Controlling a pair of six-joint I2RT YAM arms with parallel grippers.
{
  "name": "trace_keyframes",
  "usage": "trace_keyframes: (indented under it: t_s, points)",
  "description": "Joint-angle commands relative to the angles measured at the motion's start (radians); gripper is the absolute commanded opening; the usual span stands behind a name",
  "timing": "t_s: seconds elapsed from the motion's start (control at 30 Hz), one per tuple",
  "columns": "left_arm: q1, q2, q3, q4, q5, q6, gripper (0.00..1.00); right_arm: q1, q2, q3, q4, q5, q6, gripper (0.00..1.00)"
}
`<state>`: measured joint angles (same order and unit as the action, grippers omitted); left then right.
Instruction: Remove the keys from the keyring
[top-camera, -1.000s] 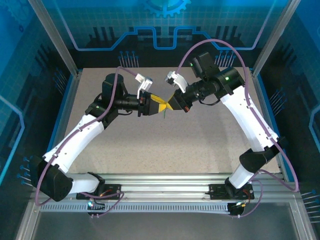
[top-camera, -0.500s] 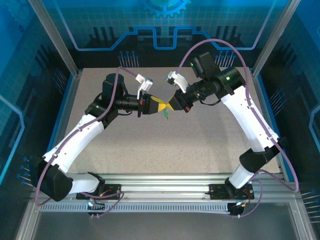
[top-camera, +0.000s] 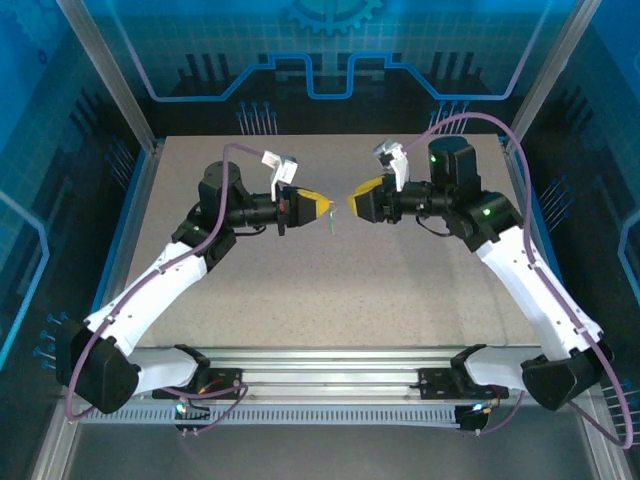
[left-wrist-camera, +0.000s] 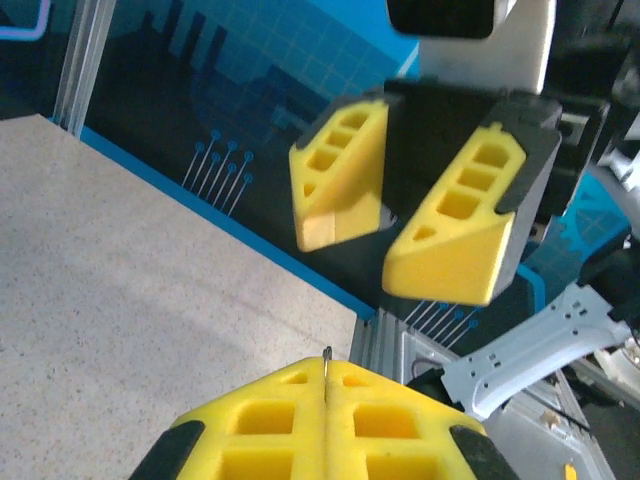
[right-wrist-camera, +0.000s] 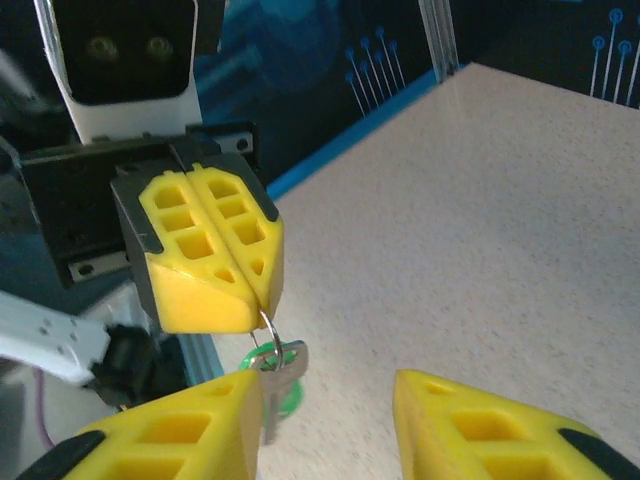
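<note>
Left end effector (right-wrist-camera: 258, 312) pinches the loop of the green keyring (right-wrist-camera: 290, 402), key (right-wrist-camera: 288, 355) attached just below it; right end effector (right-wrist-camera: 325, 425) parted, empty; separation not yet done.

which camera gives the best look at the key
Right wrist: the key hangs in close view on a wire ring below the shut left end effector, with the green tag behind it. In top external it is a tiny speck under that end effector; left wrist shows a metal sliver between its fingers.

i record the left gripper (right-wrist-camera: 256, 300) and right gripper (right-wrist-camera: 328, 395) as yellow. the key (right-wrist-camera: 287, 356) is silver-grey, the keyring (right-wrist-camera: 288, 400) green, the table (right-wrist-camera: 480, 230) speckled beige.
</note>
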<state>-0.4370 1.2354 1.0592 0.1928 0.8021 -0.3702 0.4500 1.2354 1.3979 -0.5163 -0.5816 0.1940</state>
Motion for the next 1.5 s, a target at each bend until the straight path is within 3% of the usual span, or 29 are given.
trace_keyframes:
  t_s: [0.0, 0.1, 0.37, 0.57, 0.83, 0.97, 1.13, 1.37, 1.47]
  points:
    - [-0.006, -0.034, -0.028, 0.141, -0.033, -0.070, 0.00, -0.004, -0.026, -0.080, 0.307, -0.074, 0.141, 0.43]
    - [-0.009, -0.043, -0.055, 0.205, -0.046, -0.099, 0.00, -0.003, -0.030, -0.141, 0.428, -0.110, 0.218, 0.43]
    - [-0.019, -0.064, -0.096, 0.270, -0.099, -0.108, 0.00, 0.013, -0.020, -0.191, 0.544, -0.132, 0.282, 0.42]
    - [-0.038, -0.098, -0.155, 0.336, -0.215, -0.036, 0.00, 0.022, -0.038, -0.223, 0.540, -0.073, 0.216, 0.43]
    - [-0.037, -0.096, -0.258, 0.590, -0.266, 0.116, 0.00, 0.015, -0.069, -0.280, 0.503, -0.002, 0.036, 0.40]
    - [-0.037, -0.065, -0.267, 0.688, -0.218, 0.114, 0.00, 0.022, -0.093, -0.398, 0.687, -0.030, 0.024, 0.41]
    - [-0.037, -0.044, -0.266, 0.771, -0.154, 0.121, 0.00, 0.022, -0.108, -0.540, 0.963, -0.044, 0.048, 0.51]
    - [-0.037, -0.031, -0.253, 0.803, -0.020, 0.240, 0.00, 0.024, -0.090, -0.588, 1.114, -0.089, 0.004, 0.52]
    - [-0.026, 0.018, -0.220, 0.843, 0.057, 0.184, 0.00, 0.023, -0.072, -0.600, 1.225, -0.101, 0.046, 0.57]
